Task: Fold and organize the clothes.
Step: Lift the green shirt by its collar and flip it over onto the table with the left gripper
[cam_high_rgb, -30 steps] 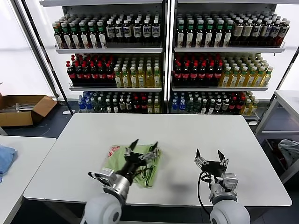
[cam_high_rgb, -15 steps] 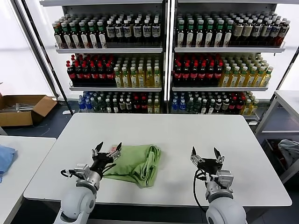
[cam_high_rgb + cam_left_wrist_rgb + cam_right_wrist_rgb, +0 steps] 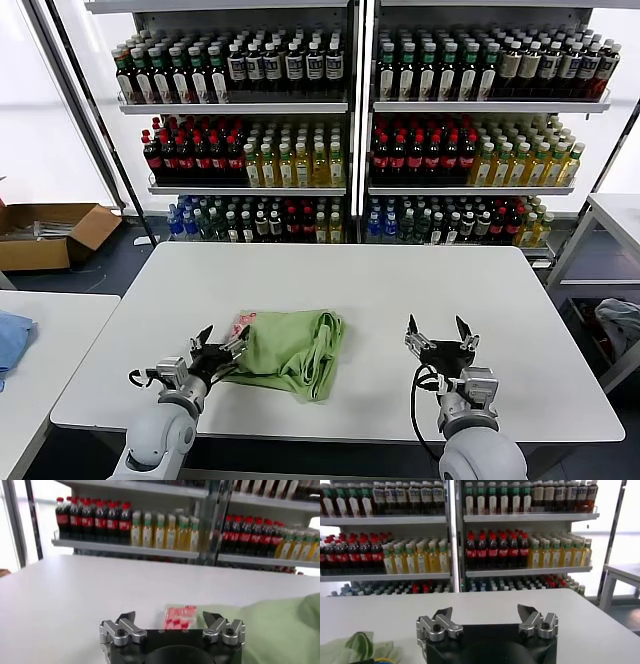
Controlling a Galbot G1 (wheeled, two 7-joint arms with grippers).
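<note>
The light green polo shirt [image 3: 290, 350] lies folded in a bundle on the white table [image 3: 380, 290], left of centre near the front edge. Its red-pink-and-white print [image 3: 240, 321] shows at the bundle's far left corner. My left gripper [image 3: 220, 345] is open and empty, just left of the shirt and low over the table. In the left wrist view the print [image 3: 180, 616] and green fabric [image 3: 280, 630] lie just beyond the open gripper [image 3: 171, 618]. My right gripper [image 3: 437, 333] is open and empty, to the right of the shirt. A bit of shirt [image 3: 355, 647] shows in the right wrist view beside that gripper [image 3: 484, 614].
Shelves of bottles [image 3: 350, 130] stand behind the table. A cardboard box [image 3: 50, 232] sits on the floor at the far left. A second table with a blue cloth [image 3: 12, 340] is at the left. A grey cloth [image 3: 620, 322] lies at the right.
My left gripper has drawn back left and down, off the bundle. The shirt has not moved. The right gripper has shifted slightly left.
</note>
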